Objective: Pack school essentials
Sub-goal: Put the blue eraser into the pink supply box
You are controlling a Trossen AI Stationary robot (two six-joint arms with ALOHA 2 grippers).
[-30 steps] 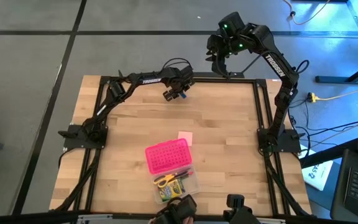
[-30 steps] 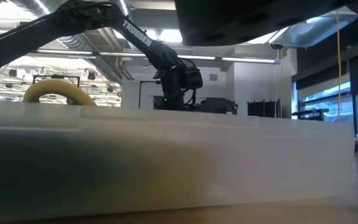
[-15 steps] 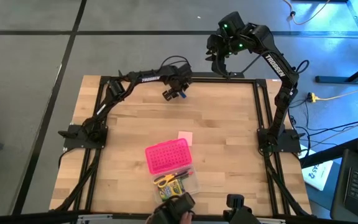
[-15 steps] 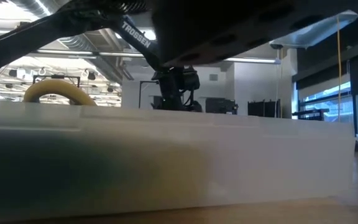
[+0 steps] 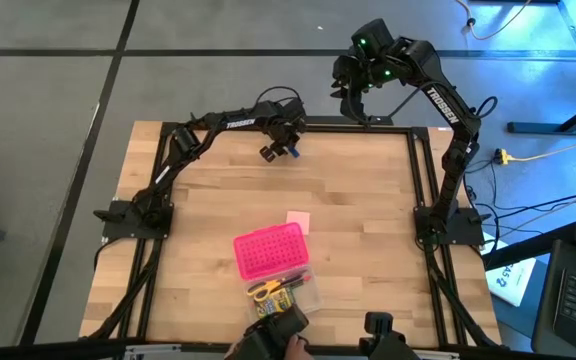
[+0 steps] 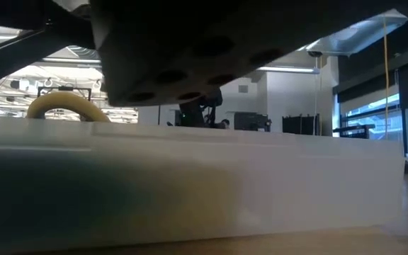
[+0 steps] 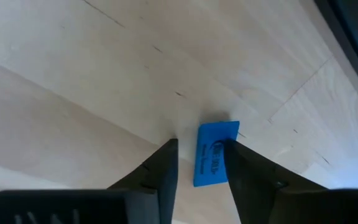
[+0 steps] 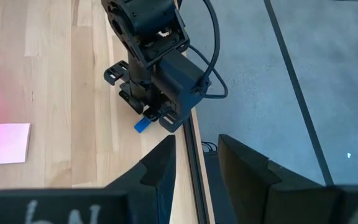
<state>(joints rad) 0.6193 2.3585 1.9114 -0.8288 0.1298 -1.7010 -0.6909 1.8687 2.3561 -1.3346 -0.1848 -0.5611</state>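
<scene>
Surface: a pale wooden table (image 5: 348,190) inside a black frame, grey floor around it.
Left gripper (image 7: 199,163): down at the table's far edge, near the middle; its two dark fingers (image 7: 164,171) stand on either side of the tiny blue piece (image 7: 214,153), with one finger against the piece's side and a narrow gap at the other (so closed around it, not clearly pinching).
Tiny blue piece, other views: a blue speck under the left gripper from above (image 5: 293,152); the right wrist view shows it at the gripper's tip on the wood (image 8: 143,124).
Right gripper (image 5: 351,97): raised beyond the table's far edge, well apart from everything; fingers a little apart, holding nothing.
Pink dotted box (image 5: 270,250): near the table's front edge, its clear half (image 5: 286,292) holding the yellow-handled scissors (image 5: 265,290) and crayon box (image 5: 278,306).
Pale pink pad (image 5: 297,221): flat on the wood just behind the box.
Low view: mostly blocked by a pale wall close to the camera.
</scene>
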